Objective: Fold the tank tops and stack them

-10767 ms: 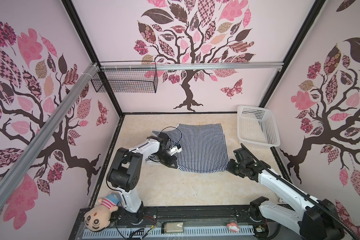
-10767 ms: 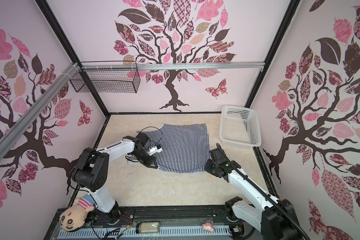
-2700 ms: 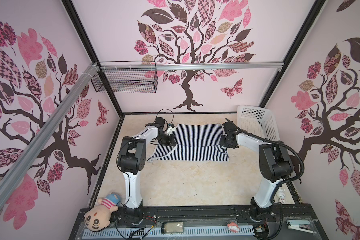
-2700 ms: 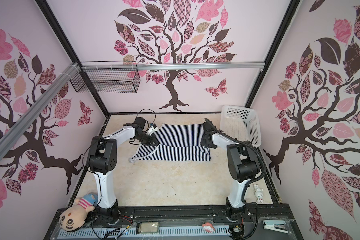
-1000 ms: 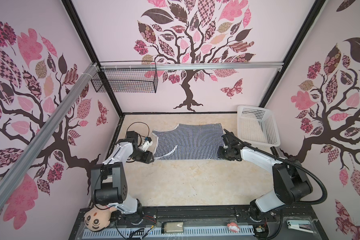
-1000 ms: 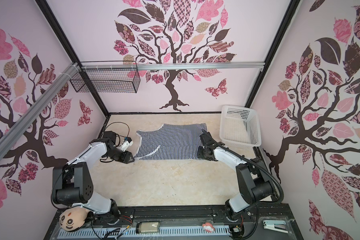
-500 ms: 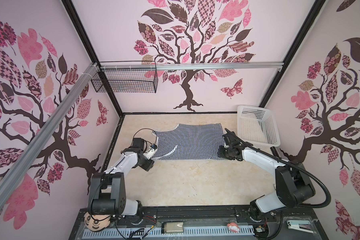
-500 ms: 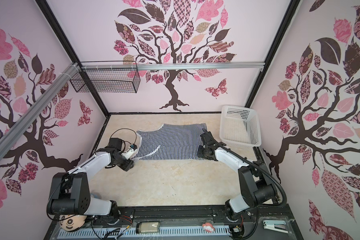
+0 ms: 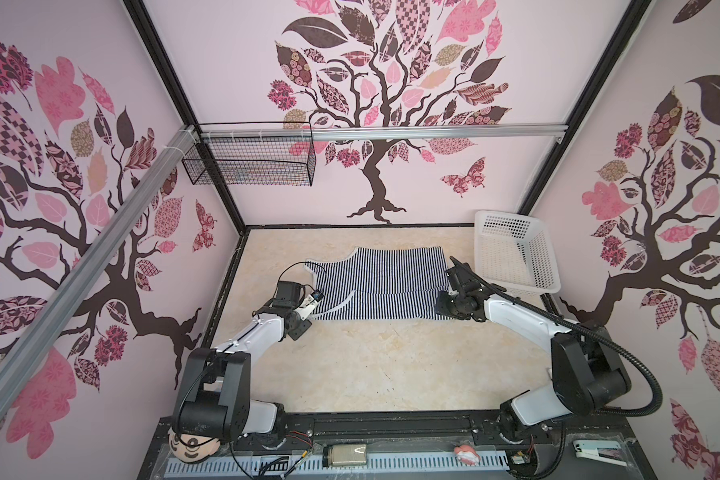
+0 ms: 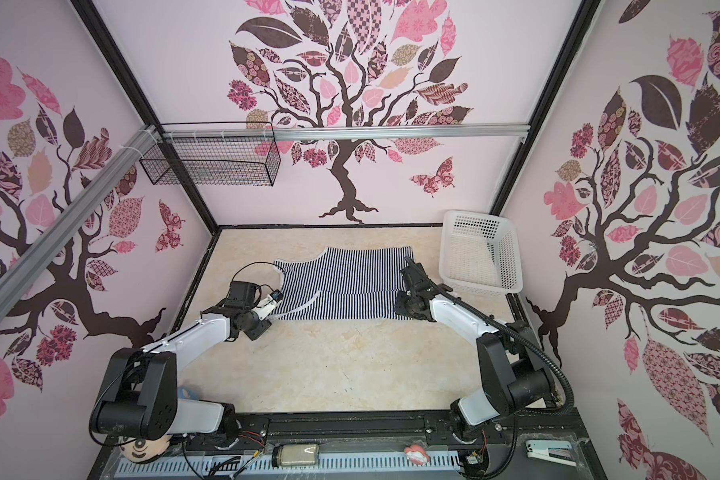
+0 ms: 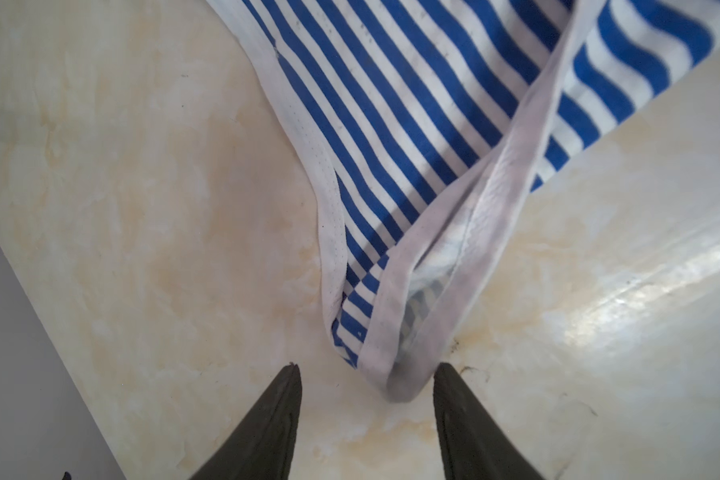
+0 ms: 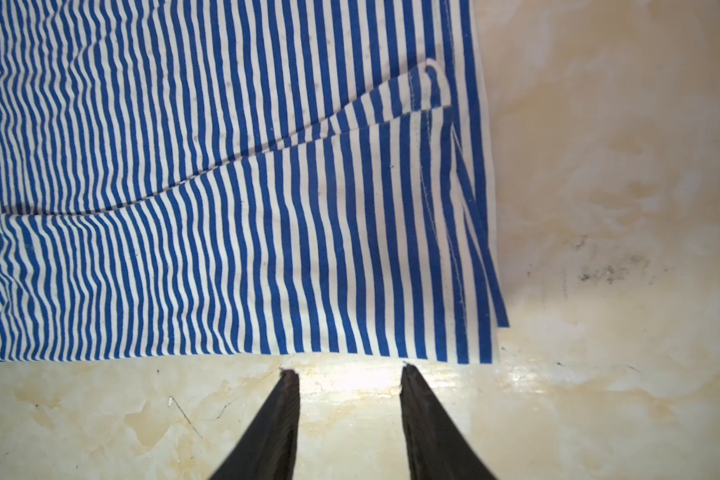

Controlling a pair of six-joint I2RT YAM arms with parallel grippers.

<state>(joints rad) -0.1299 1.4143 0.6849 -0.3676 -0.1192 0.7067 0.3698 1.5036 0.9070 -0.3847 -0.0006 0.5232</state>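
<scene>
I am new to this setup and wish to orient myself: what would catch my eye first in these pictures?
The striped tank top stands out first, lying partly folded at the far middle of the pale table. The left tool, open, is at its strap end and the right tool, open, is at its hem corner; neither grips. Big tree decals rise behind, and a white basket sits at the far right.

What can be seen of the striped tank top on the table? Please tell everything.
The tank top is soft knit cloth with thin dark-blue and white stripes and white edging. It lies flat on the beige table, folded over itself, a shoulder strap at its left end. No gripper holds it; the open left gripper frames the strap's end.
</scene>
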